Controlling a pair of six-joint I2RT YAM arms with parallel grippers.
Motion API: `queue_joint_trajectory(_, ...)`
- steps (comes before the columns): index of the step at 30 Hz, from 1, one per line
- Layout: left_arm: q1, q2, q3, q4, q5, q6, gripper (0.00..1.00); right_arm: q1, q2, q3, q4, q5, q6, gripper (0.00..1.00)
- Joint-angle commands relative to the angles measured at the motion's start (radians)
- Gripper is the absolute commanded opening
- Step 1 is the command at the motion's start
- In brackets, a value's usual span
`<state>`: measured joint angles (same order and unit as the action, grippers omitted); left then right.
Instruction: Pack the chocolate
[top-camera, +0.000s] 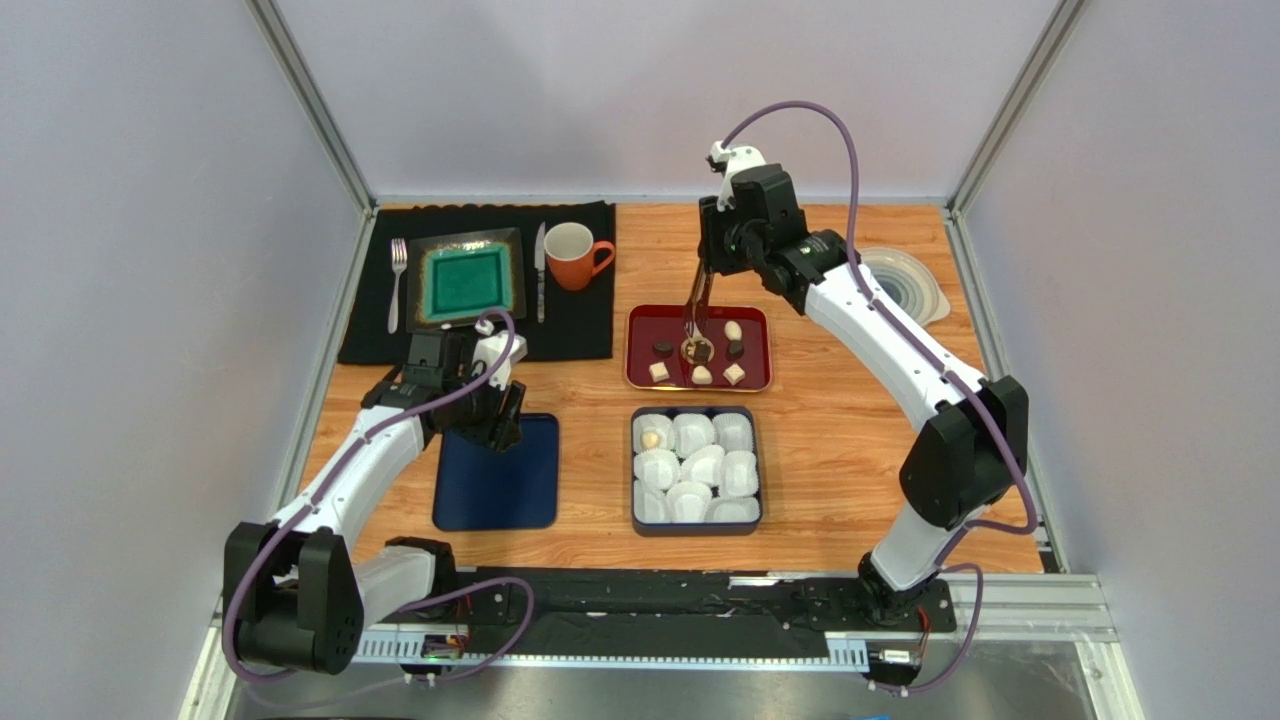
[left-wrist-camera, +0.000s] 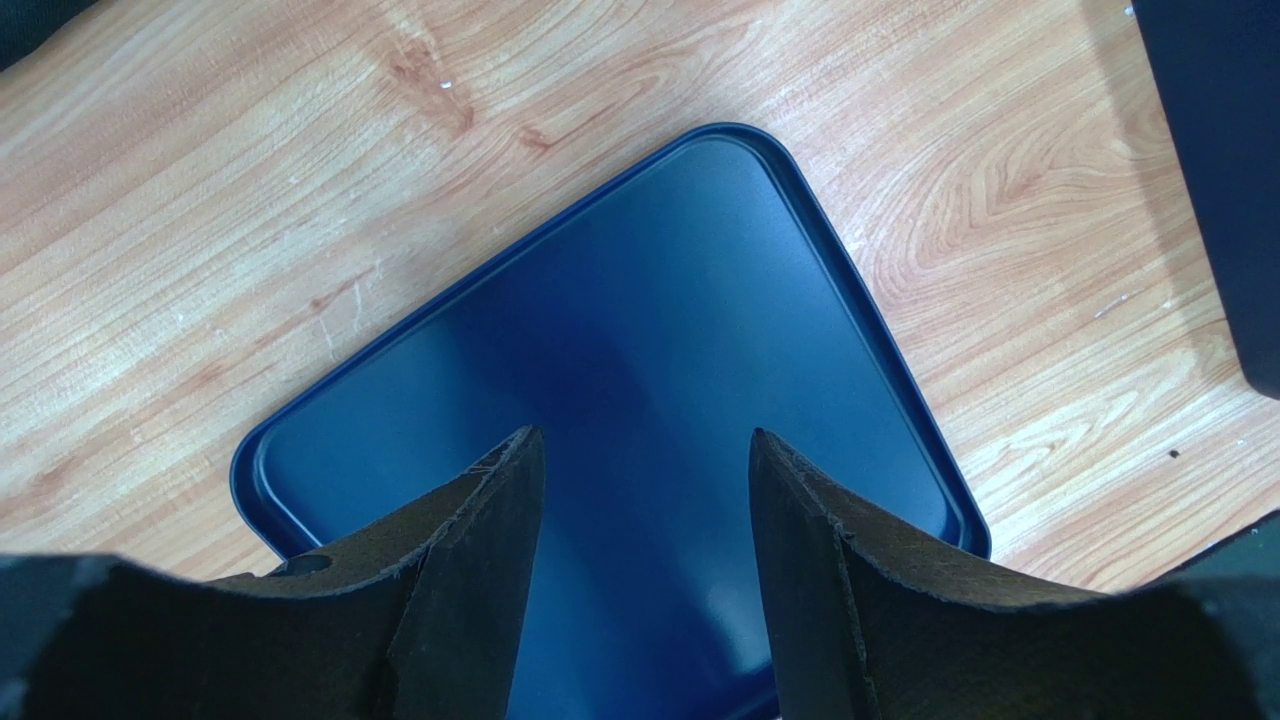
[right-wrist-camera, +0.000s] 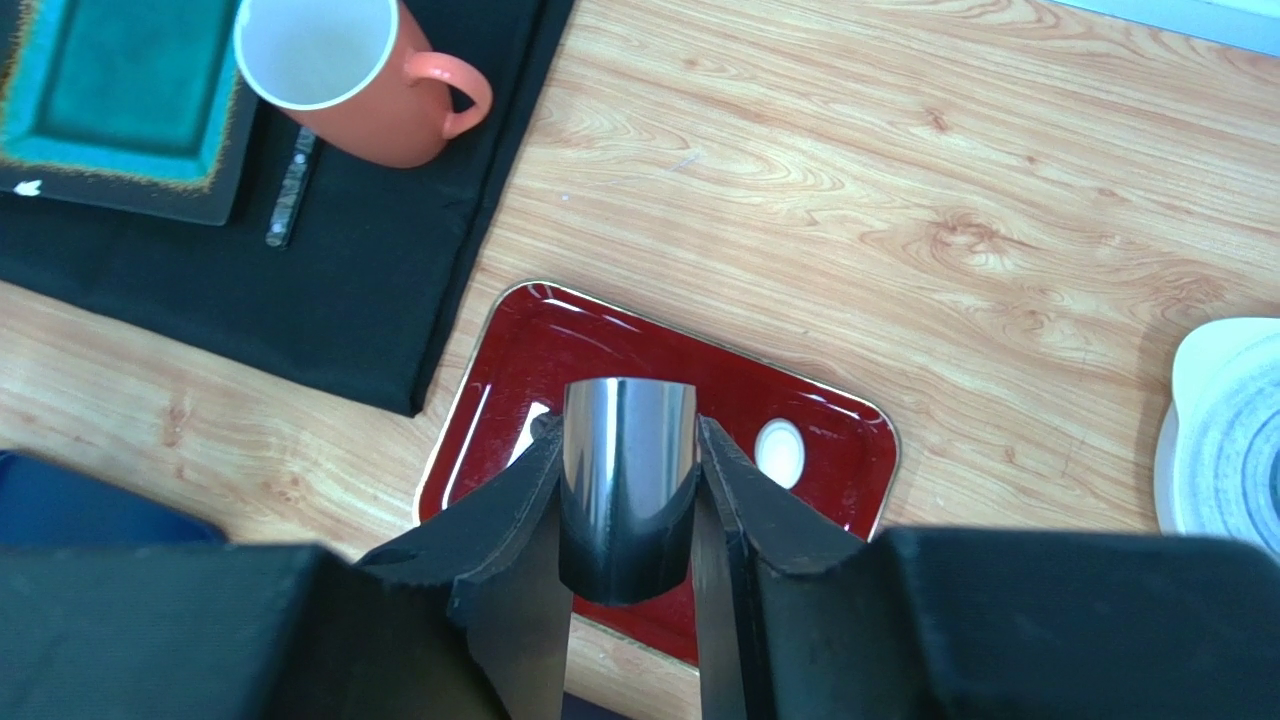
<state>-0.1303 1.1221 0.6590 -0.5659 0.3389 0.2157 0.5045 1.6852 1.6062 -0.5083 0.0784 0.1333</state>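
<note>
The right hand (right-wrist-camera: 628, 435) is clamped on the bent end of steel tongs (right-wrist-camera: 628, 503), which hang long axis down with their tips over a red tray (top-camera: 649, 323) at the middle of the bench (left-wrist-camera: 226, 225). Whether the tips hold anything cannot be told. The chocolate (top-camera: 732, 329) lies loose on that tray, about six dark and cream pieces, well apart. Most are too small to show a heading. One cream oval (right-wrist-camera: 780, 447) lies with its long axis running from the tray's near side to its far side. In front of the tray, a grey-blue box (top-camera: 696, 530) holds white paper cups (top-camera: 693, 435). A single pale piece (top-camera: 652, 438) sits in the far-left cup. The left hand (left-wrist-camera: 639, 443) hangs over a dark blue tray (left-wrist-camera: 676, 300) with its jaws apart, gripping nothing. An orange mug (right-wrist-camera: 361, 90) stands upright on a black mat (right-wrist-camera: 376, 270).
</note>
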Motion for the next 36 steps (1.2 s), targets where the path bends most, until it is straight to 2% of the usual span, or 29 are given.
queue_joint_trajectory(1,0.001,0.004,0.030,-0.005,0.018,0.027,0.61,-0.009,0.011,0.054,0.073,0.018,-0.021,0.34)
queue_joint_trajectory(8,0.001,0.005,0.031,0.000,0.031,0.025,0.61,-0.012,0.034,0.055,0.071,0.037,-0.032,0.38)
queue_joint_trajectory(26,0.001,0.005,0.041,-0.003,0.037,0.024,0.61,-0.021,0.108,0.081,0.073,0.014,-0.031,0.37)
queue_joint_trajectory(29,0.001,0.002,0.036,-0.002,0.034,0.025,0.61,-0.024,0.116,0.080,0.073,0.009,-0.032,0.33)
queue_joint_trajectory(33,0.001,0.001,0.030,-0.002,0.029,0.028,0.61,-0.035,0.119,0.083,0.071,-0.009,-0.018,0.20)
queue_joint_trajectory(36,0.001,-0.004,0.027,-0.002,0.029,0.028,0.61,-0.040,0.108,0.095,0.070,-0.014,-0.012,0.17)
